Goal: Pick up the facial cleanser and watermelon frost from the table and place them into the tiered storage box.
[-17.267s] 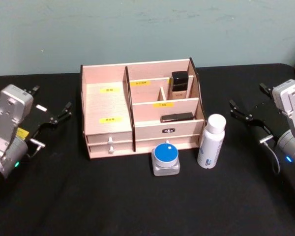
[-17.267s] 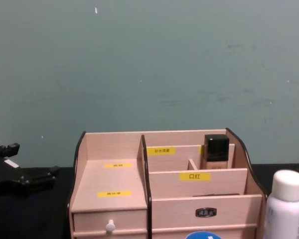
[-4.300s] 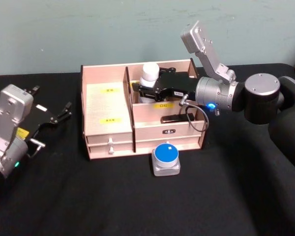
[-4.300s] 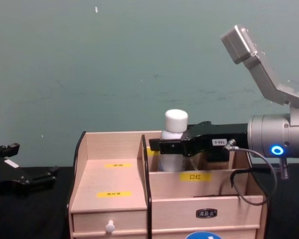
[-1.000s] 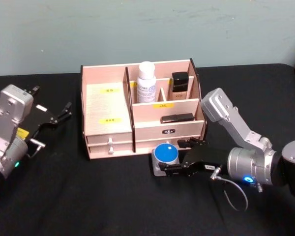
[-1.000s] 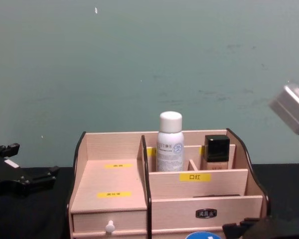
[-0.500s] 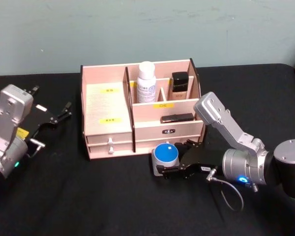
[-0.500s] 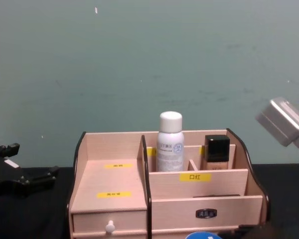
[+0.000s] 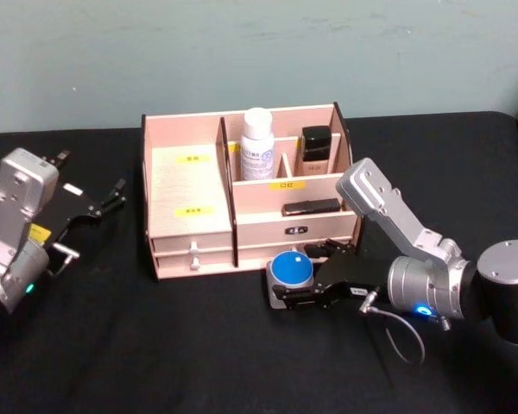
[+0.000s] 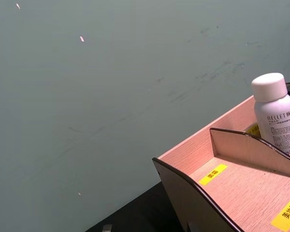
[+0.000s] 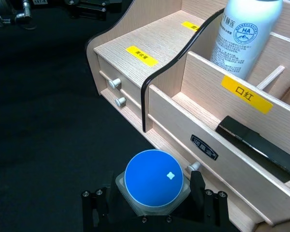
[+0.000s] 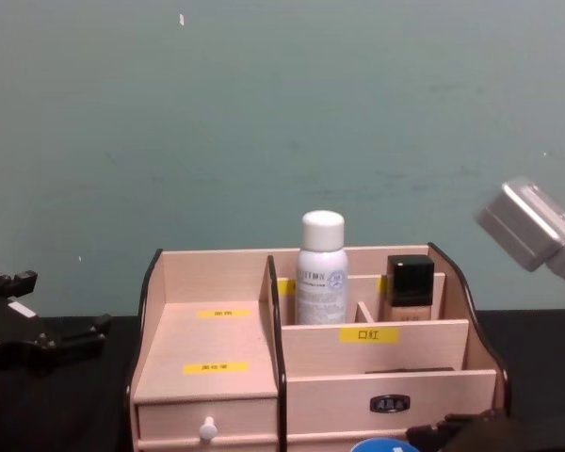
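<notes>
Right tool (image 9: pixel 298 285) spread open astride blue-lidded square jar (image 9: pixel 290 271), just 6 o'clock of light wooden tiered storage box (image 9: pixel 186 183) holding white plastic bottle (image 9: pixel 257 147); left tool (image 9: pixel 91 177) open, 9 o'clock.

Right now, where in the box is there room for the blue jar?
Bare: the stepped left shelf, between outer side wall and centre divider. Crowded: white bottle and dark-capped bottle stand in the back right compartments, a black case lies in the tier below. The right gripper is at the jar; left gripper parked left.
</notes>
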Controlling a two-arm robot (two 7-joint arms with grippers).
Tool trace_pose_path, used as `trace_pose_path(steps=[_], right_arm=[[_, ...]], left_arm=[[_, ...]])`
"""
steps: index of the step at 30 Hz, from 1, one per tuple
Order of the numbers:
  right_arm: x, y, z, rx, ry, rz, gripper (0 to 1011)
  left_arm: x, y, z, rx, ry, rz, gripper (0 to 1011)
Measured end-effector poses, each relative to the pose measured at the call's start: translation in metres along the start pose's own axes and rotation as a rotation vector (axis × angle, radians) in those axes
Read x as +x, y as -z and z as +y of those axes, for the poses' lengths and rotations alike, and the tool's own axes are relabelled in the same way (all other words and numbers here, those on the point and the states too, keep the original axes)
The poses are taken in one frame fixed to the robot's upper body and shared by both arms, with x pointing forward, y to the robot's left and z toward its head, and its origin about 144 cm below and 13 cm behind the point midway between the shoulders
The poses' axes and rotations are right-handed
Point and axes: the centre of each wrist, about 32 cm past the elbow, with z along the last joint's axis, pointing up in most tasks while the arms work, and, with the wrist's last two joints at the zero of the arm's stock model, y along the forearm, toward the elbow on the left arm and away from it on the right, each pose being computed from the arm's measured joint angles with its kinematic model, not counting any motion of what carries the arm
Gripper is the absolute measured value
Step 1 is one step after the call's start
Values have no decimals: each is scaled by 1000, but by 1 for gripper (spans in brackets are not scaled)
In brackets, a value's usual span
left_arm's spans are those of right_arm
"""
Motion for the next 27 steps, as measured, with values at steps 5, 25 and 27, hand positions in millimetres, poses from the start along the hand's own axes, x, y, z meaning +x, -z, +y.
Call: trace_pose_path(steps=[5,25,27], right_arm=[[1,0,3,0,-3,-5,1000],[1,1,8,0,-16,-12,941],[1,1,8,0,-16,-12,902]], left_arm=[[0,0,0,0,0,0,1010],[0,0,0,0,0,0,1009],[0,0,0,0,0,0,1010]])
